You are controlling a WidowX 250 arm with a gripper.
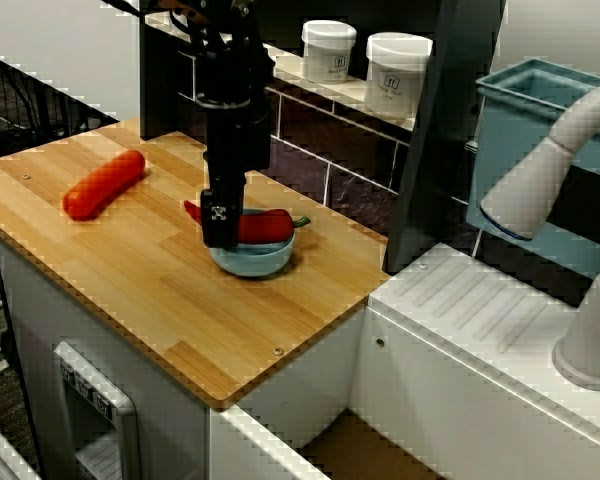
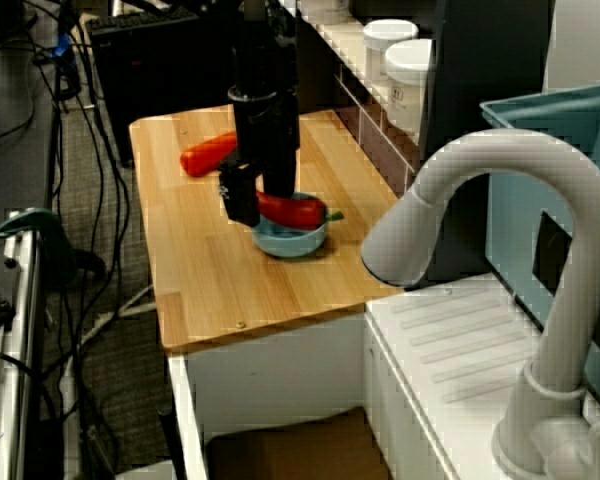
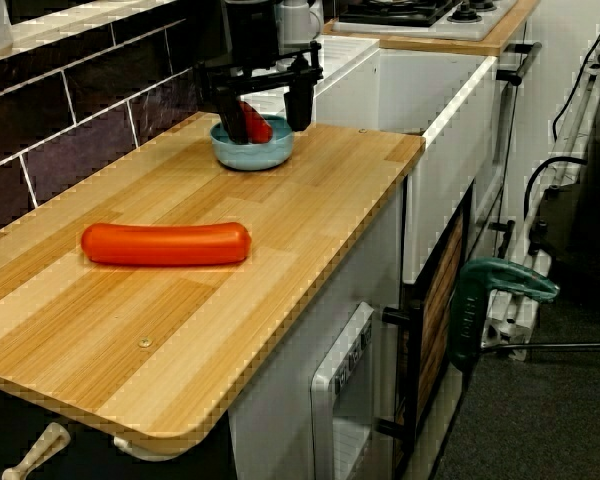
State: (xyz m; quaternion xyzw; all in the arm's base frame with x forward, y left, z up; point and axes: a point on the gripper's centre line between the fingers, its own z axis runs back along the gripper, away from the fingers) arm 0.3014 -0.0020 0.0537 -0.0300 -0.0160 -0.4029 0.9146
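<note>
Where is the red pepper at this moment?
In the low side view, the red pepper lies in the blue bowl, within the open pincer, beyond the long red sausage.

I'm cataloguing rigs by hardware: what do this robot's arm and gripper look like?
The matte black robot arm is a boxy column. Its black gripper has two flat jaws; one carries a small white crossed marking.

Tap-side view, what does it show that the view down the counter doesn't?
Only the tap-side view shows the grey tap, the white jars and the blue bin. Only the view down the counter shows the stove and the gripper's fingers spread either side of the red pepper. Both show that pepper on the blue bowl, the red sausage and the wooden counter.
</note>
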